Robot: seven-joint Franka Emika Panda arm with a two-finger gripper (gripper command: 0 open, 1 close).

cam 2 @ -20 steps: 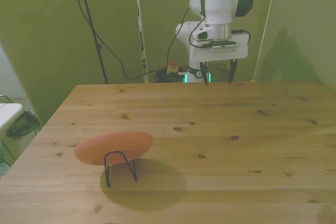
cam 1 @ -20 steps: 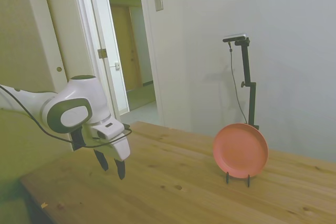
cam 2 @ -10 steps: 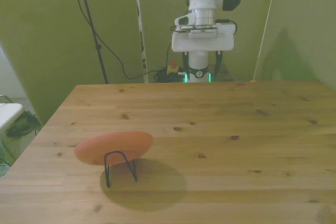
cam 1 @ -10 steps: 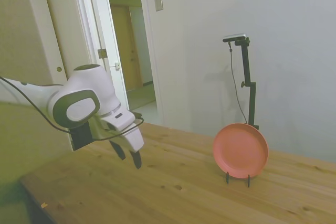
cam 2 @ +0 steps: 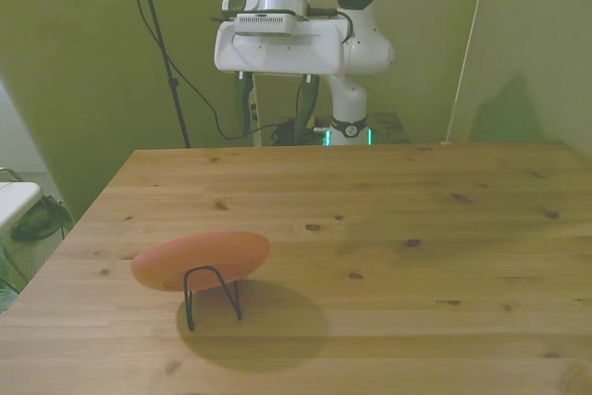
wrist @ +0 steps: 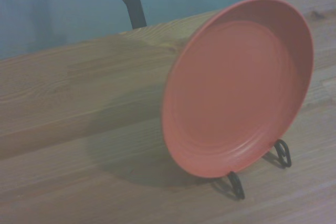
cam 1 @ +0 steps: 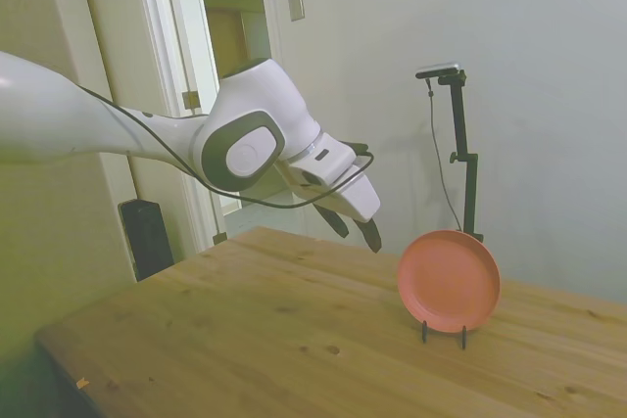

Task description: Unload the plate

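One plate (cam 1: 449, 281) leaned upright on its wire stand (cam 1: 443, 331) on the table (cam 1: 294, 340). In approach, the gripper (cam 1: 358, 233) hung near it, empty, fingers seemingly parted. Next it needed to close over the rim.

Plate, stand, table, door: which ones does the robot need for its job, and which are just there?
For the job:
the plate, propped upright
the black wire stand holding it
the pincer, in the air, not touching the plate

Just there:
the wooden table
the open door behind
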